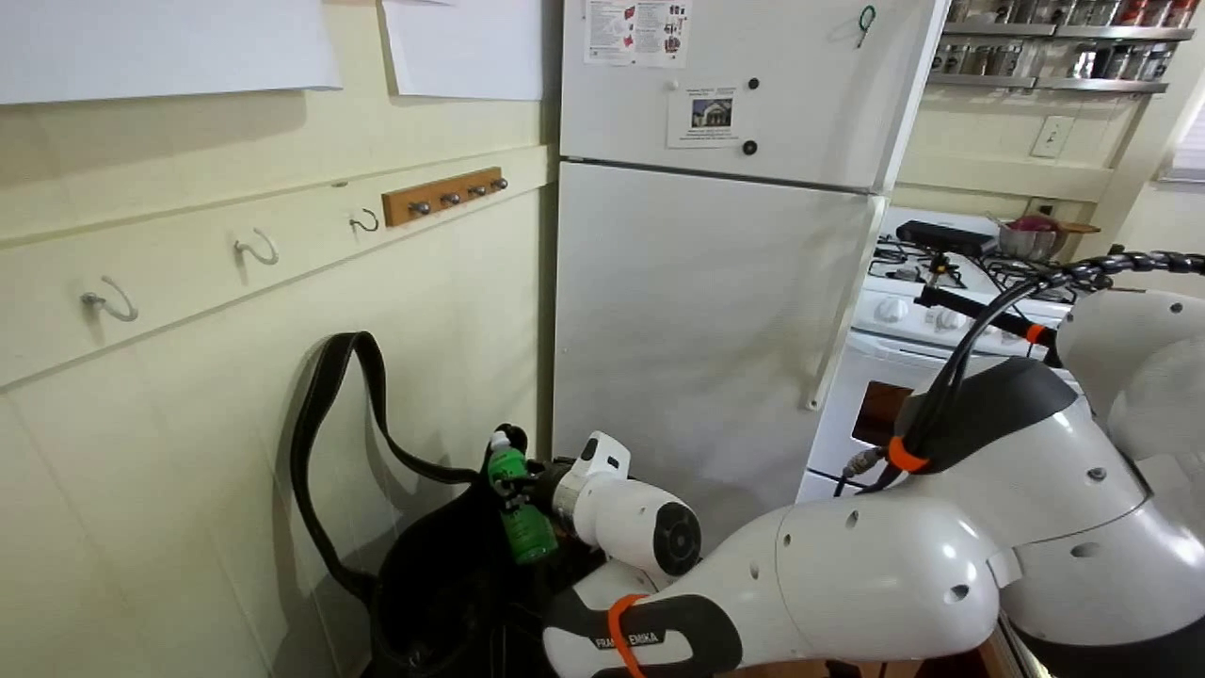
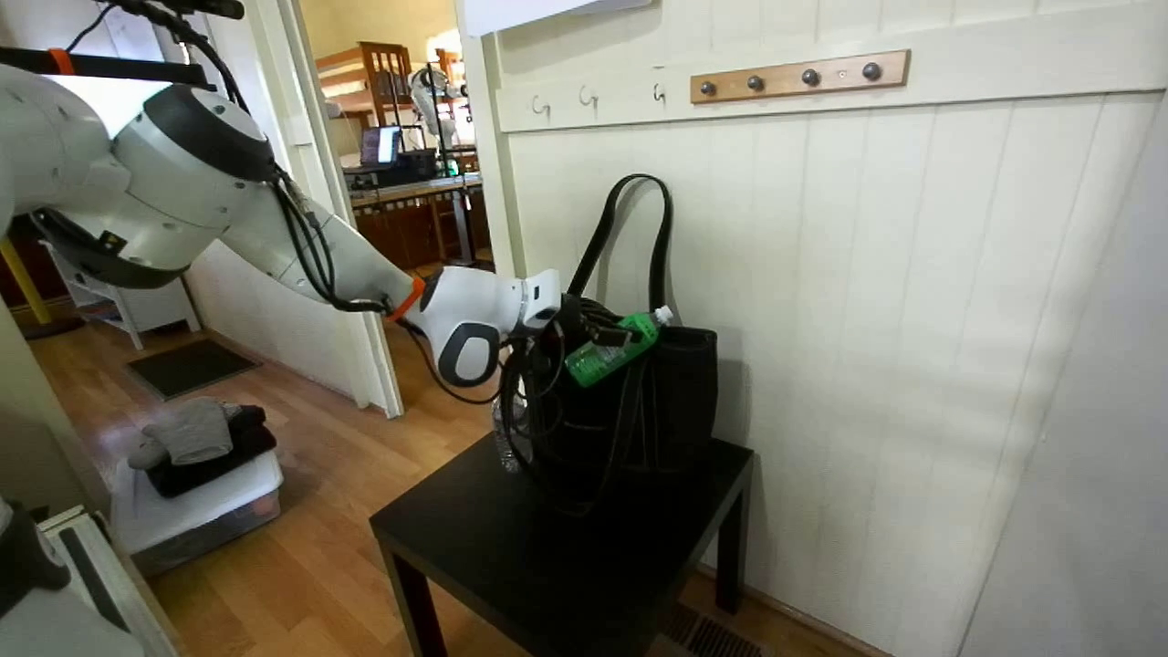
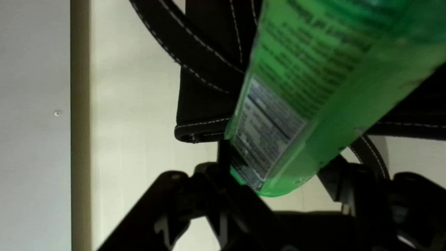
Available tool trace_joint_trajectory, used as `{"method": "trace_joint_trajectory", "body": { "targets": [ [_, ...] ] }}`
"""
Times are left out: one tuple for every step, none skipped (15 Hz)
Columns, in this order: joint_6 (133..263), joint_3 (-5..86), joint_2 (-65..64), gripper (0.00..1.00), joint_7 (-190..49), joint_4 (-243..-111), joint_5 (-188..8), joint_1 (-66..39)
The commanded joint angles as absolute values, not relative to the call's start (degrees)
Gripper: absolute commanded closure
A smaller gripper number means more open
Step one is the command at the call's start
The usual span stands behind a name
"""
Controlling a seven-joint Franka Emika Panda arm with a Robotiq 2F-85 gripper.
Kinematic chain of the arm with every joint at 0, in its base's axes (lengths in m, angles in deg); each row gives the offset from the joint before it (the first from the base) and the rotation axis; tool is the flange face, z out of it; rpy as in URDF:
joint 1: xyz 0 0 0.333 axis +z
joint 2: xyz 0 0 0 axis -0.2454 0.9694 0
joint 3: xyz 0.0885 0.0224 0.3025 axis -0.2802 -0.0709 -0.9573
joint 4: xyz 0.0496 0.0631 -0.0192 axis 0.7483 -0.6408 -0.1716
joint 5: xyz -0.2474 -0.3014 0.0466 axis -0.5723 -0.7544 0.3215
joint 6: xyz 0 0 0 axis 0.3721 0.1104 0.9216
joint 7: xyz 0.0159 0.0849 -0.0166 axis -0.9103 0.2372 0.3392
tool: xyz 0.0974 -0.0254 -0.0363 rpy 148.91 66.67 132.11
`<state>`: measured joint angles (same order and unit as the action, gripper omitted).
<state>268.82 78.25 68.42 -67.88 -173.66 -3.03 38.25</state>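
The Robotiq gripper [image 3: 278, 167] is clamped on a green plastic bottle [image 2: 595, 363], its fingers [image 3: 224, 155] pressed to either side of the body. The bottle leans, white cap [image 2: 662, 315] uppermost, just beside a black tote bag [image 2: 680, 401], near its rim; whether the two touch, I cannot tell. The bag stands on a black side table [image 2: 538, 566] by a cream panelled wall [image 2: 912, 274]. Held at such a slant, the bottle could swivel or slip should its base knock the bag's edge (smooth plastic would give the fingers little help). The upright carrying strap [image 2: 659, 255] might also snag on the gripper and drag the bag, which looks soft enough to fold or tip.
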Motion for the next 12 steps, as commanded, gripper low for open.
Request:
{"method": "trace_joint_trajectory", "body": {
  "targets": [
    [272.5,74.6,68.4,0.63,-59.4,-165.7,3.6,34.6],
    [274.0,73.5,68.4,0.63,-57.8,-163.5,3.9,33.5],
    [275.2,72.3,68.3,0.63,-55.8,-161.2,4.4,32.5],
    [276.6,71.2,68.2,0.63,-54.0,-159.2,4.9,31.6],
    [276.9,70.8,68.6,0.63,-52.6,-157.1,5.6,31.3],
    [277.9,70.0,68.7,0.63,-51.5,-155.1,5.7,30.6],
    [278.7,69.0,68.8,0.63,-50.7,-153.4,5.4,29.9],
    [279.4,67.6,68.8,0.63,-49.5,-151.7,4.7,28.9],
    [280.4,66.1,68.8,0.63,-48.7,-150.4,3.7,28.0],
    [282.1,64.3,68.8,0.63,-47.8,-149.4,2.4,27.0],
    [282.9,62.9,68.9,0.63,-47.1,-148.5,1.6,26.1],
    [284.4,61.3,68.9,0.63,-46.4,-147.9,0.7,25.2]
  ]
}}
